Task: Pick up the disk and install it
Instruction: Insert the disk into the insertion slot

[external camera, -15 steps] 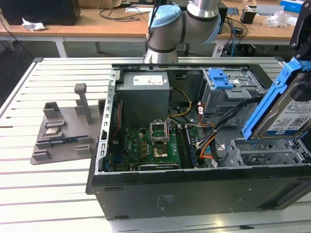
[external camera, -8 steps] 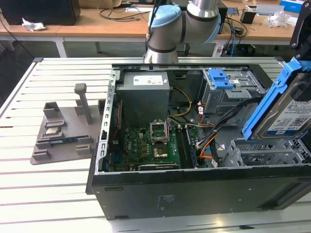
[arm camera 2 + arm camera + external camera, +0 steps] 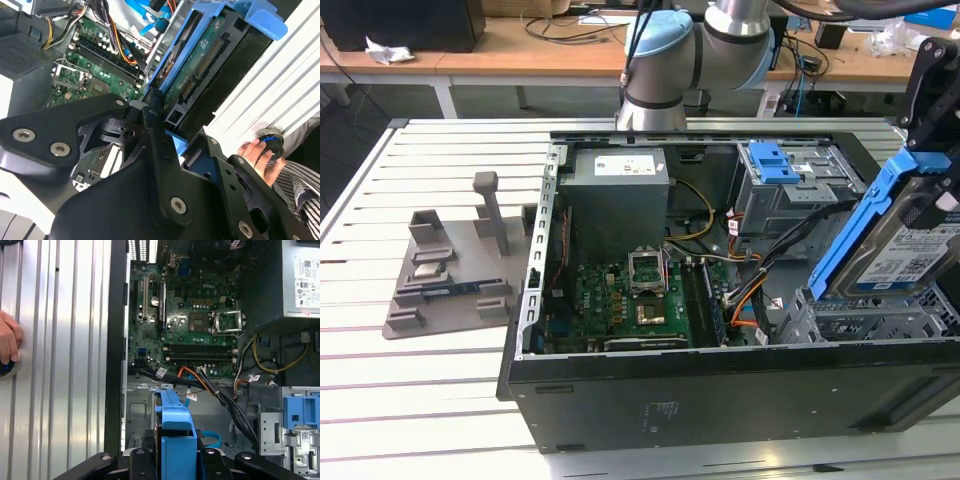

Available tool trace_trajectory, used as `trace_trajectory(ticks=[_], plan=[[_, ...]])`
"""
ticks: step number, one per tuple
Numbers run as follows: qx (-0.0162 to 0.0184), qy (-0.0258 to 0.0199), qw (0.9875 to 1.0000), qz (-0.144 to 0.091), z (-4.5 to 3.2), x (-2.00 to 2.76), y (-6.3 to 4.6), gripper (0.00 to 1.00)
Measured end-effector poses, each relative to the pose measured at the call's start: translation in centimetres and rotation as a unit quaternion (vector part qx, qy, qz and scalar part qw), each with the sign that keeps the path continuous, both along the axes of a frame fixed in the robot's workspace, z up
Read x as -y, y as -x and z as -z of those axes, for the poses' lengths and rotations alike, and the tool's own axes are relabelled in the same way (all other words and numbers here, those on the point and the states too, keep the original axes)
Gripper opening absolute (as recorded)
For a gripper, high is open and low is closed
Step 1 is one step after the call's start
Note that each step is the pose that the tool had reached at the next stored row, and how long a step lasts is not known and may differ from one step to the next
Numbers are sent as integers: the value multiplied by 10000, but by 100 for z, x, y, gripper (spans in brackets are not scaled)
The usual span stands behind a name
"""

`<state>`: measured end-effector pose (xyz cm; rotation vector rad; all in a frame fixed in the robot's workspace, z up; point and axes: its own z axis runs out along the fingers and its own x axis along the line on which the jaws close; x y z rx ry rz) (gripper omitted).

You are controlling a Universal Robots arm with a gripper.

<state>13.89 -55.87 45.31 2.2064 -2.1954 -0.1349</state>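
Note:
The disk is a silver drive with a blue-and-white label, set in a blue plastic rail frame. In the exterior view it hangs tilted at the right end of the open computer case. Its lower end is just above the metal drive bay. My gripper comes down from the upper right and is shut on the disk's upper part. In the second wrist view, my black fingers clamp the disk, whose green circuit side shows. In the first wrist view, the blue rail frame sits between the jaws, over the bay floor.
Inside the case are a grey power supply, a green motherboard, loose orange and black cables, and a silver cage with a blue latch. A grey fixture plate lies at the exterior view's left. A person's hand rests on a button on the slatted table.

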Motion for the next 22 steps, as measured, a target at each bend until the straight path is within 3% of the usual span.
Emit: trace_trajectory(ticks=[6,15,22], plan=[[-2,-1,10000,56,83,-36,-18,37],[-3,0,9999,116,214,-37,-21,37],[-3,0,9999,116,258,-37,-21,37]])
